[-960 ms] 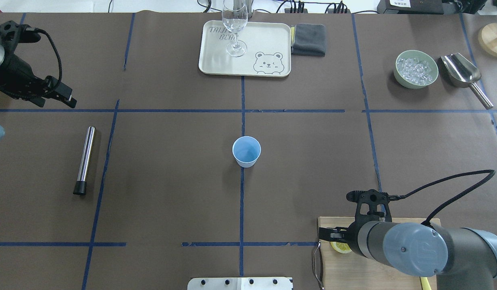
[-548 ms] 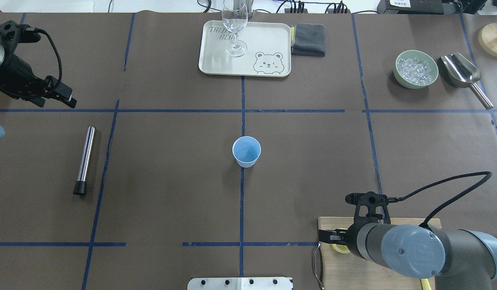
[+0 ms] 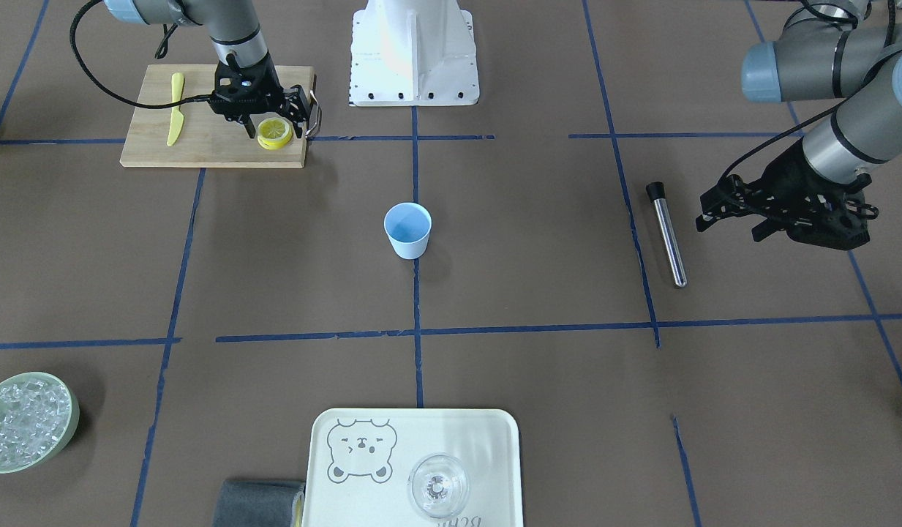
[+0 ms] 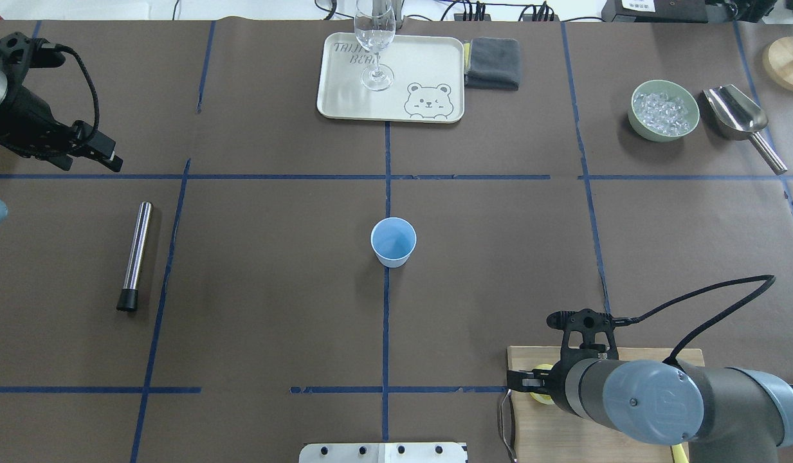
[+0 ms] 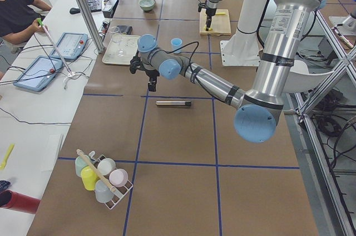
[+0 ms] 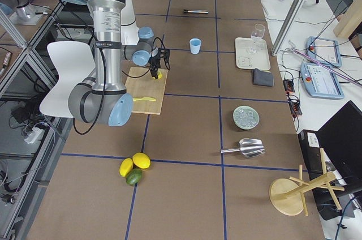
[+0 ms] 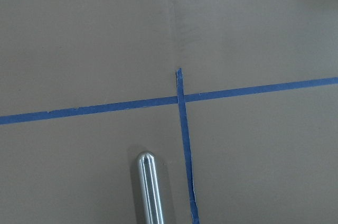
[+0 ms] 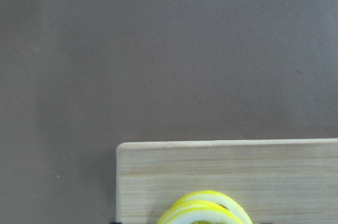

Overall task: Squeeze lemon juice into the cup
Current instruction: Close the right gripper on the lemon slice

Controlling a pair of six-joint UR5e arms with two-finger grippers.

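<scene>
Yellow lemon lies on the board, well apart from the cup; your right tool straddles it, jaws spread, not yet gripping. By my judgement you have pickup, carry to the cup and squeeze left.

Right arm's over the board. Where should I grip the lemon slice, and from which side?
Grip the thin round yellow lemon slice across its rind edge, coming straight down. It lies flat on the wooden cutting board, so only the rim offers opposing faces; the right gripper has open jaws astride it.
</scene>
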